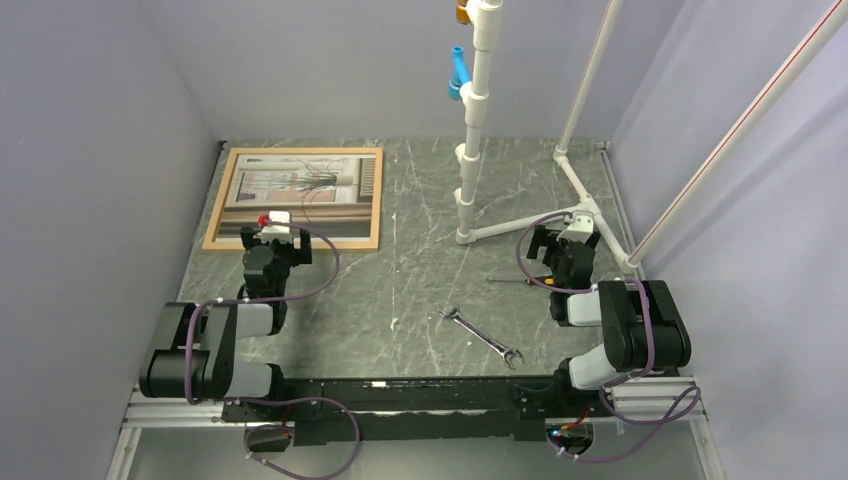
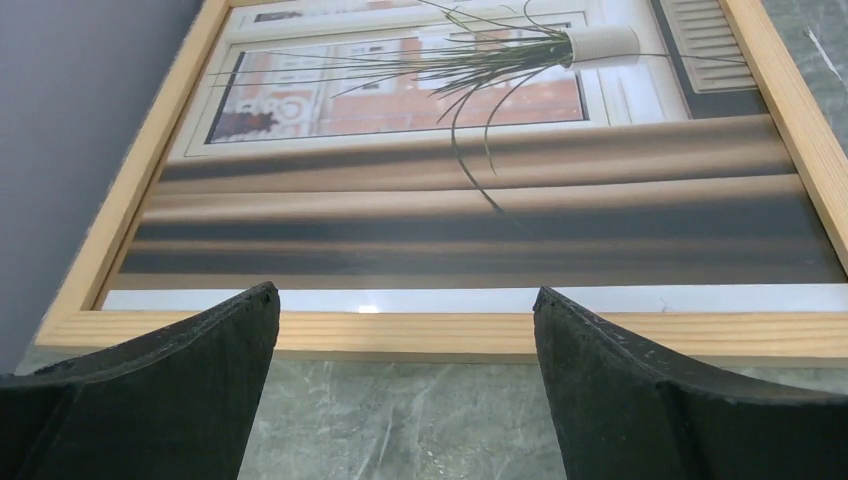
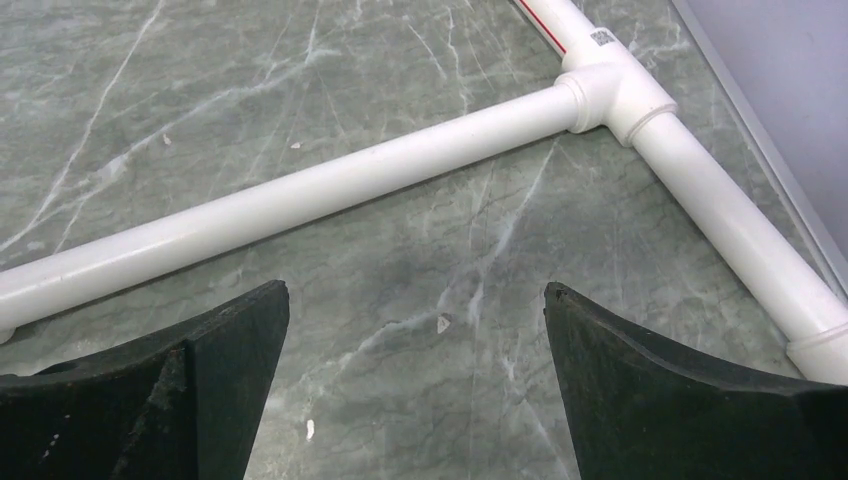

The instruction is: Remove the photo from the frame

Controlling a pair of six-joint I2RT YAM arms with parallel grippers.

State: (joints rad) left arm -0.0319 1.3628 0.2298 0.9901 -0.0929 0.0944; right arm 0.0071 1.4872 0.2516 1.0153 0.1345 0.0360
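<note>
Overhead, the thin pale-wood rectangular frame [image 1: 340,243] lies flat far-left on the grey marbled tabletop [image 1: 420,280], holding the large plant-and-window photo [image 1: 300,190] (probably light, floppy, best lifted by an edge); left wrist, left tool [image 2: 405,292] released near its rail; right wrist, right tool [image 3: 415,287] released.

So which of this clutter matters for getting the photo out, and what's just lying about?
Job: print of a pale interior with spiky plant; thin light wooden rectangular frame around it.
Lying about: silver metal wrench; white plastic pipe stand; thin screwdriver-like tool.
</note>
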